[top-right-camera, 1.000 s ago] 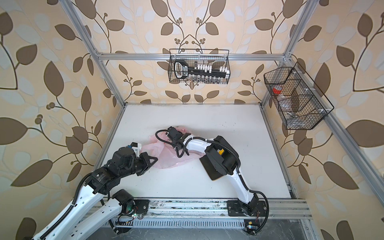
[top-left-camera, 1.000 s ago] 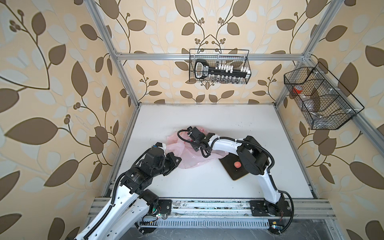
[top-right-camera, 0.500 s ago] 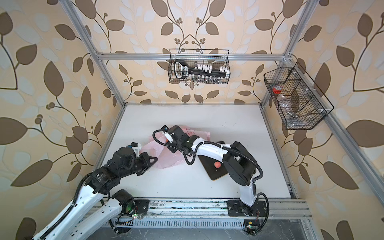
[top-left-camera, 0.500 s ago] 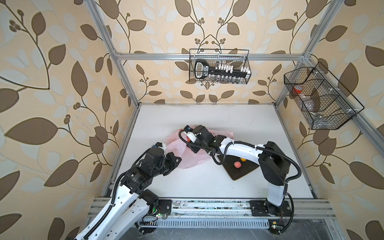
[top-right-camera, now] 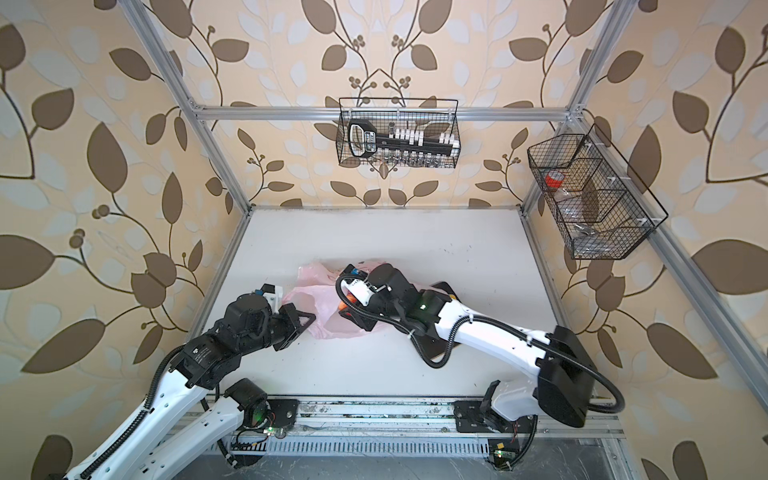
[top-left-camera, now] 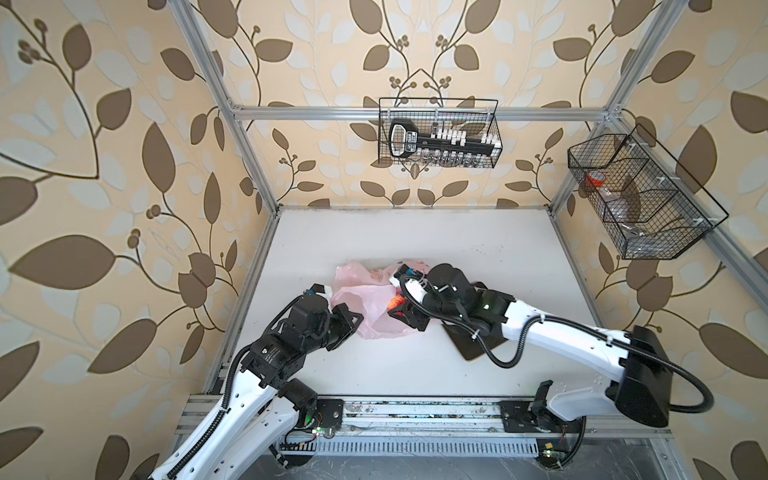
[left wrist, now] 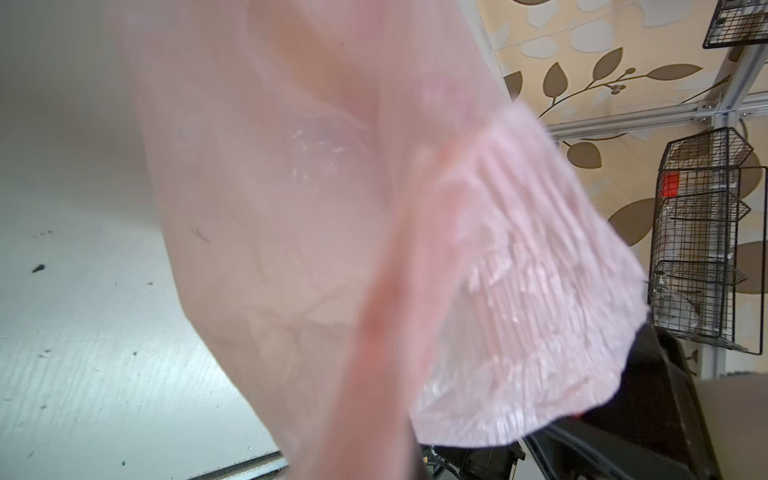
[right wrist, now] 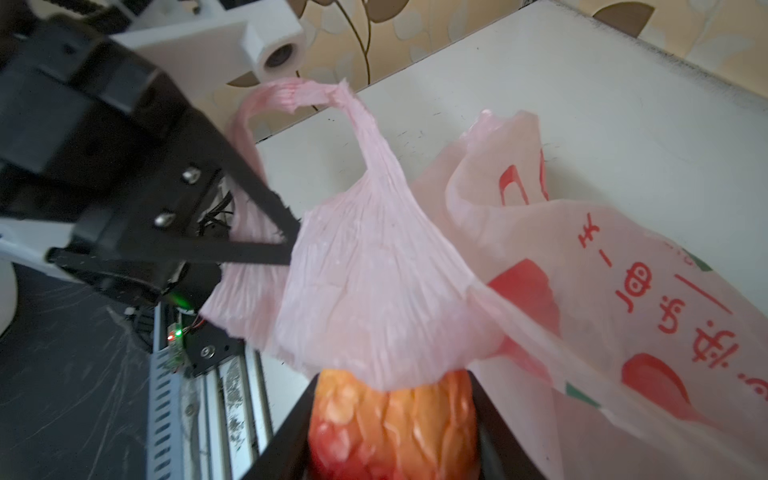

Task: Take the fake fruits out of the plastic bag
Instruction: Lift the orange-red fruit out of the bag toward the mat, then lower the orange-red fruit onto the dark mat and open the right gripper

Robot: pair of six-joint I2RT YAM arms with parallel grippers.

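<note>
At the middle of the tabletop (top-left-camera: 415, 241) you have the plastic bag (top-left-camera: 376, 299) lying crumpled, with both arms working at its near end. The job is partway through, by my reading. One yellow-orange knobbed fruit (right wrist: 395, 436) sits right at the bag's mouth, its far end tucked under a flap of pink film, so it is not yet clear of the bag. How many fake fruits are left inside you cannot count. In the right wrist view the red patches showing through the film may be printed logos or may be fruit. The dark tray (top-left-camera: 478, 349) lies under your right arm and is mostly covered by it, so what rests on it cannot be made out either.

Your left end effector (top-left-camera: 360, 319) is fully closed, its tips pinching the gathered film below one loop handle. The right wrist view shows that handle arching up beside the black fingers (right wrist: 266, 203). The left wrist view is filled by draped pink film and adds little.

Your right end effector (right wrist: 392, 399) stands about half open, and its two black jaws press on either side of the knobbed fruit, which fills the gap between them. That looks like a firm grip, with loose film touching the fruit's top.
</note>
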